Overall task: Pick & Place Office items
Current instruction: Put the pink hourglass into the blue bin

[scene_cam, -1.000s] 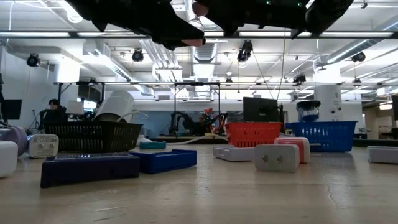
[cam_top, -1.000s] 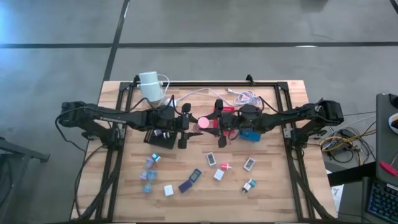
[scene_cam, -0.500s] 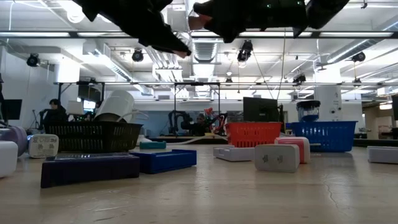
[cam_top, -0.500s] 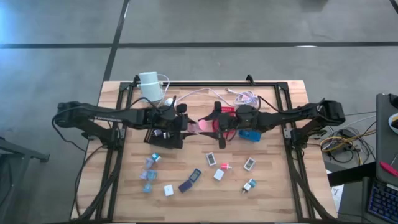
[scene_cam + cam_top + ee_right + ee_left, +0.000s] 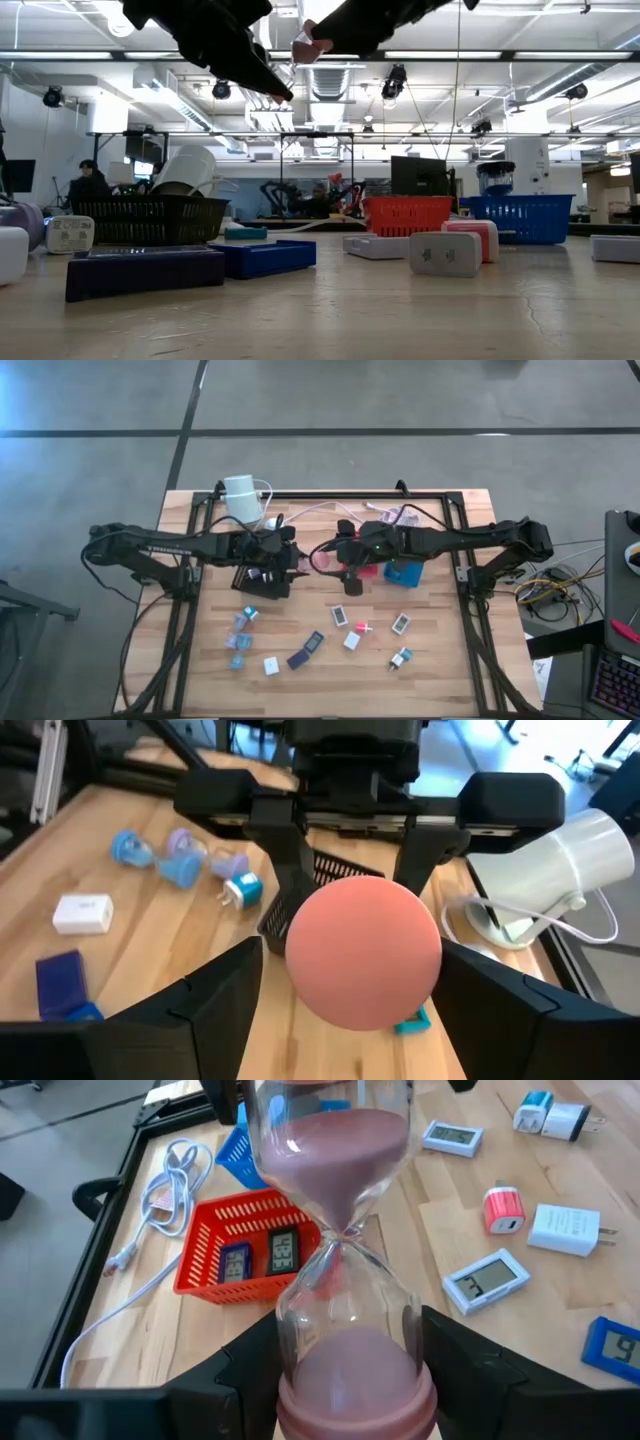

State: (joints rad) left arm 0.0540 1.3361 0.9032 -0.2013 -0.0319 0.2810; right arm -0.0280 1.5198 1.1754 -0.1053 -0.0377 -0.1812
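Mid-air above table centre: left gripper [image 5: 291, 560] clamps the pink hourglass [image 5: 345, 1250]; right gripper [image 5: 330, 555] stands spread beside its far cap, gripping nothing. Two small displays lie in the red tray [image 5: 215, 1250]. Roughly a dozen pieces remain loose near-side; judged early.

One pink hourglass [image 5: 345, 1260], three baskets: black [image 5: 262, 582], red [image 5: 250, 1250], blue [image 5: 404, 573].

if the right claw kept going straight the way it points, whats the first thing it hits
Most likely the pink hourglass: its round end cap sits right between the right claw's open fingers. Directly behind it is the left claw gripping the hourglass's other end, though the depth is hard to judge.
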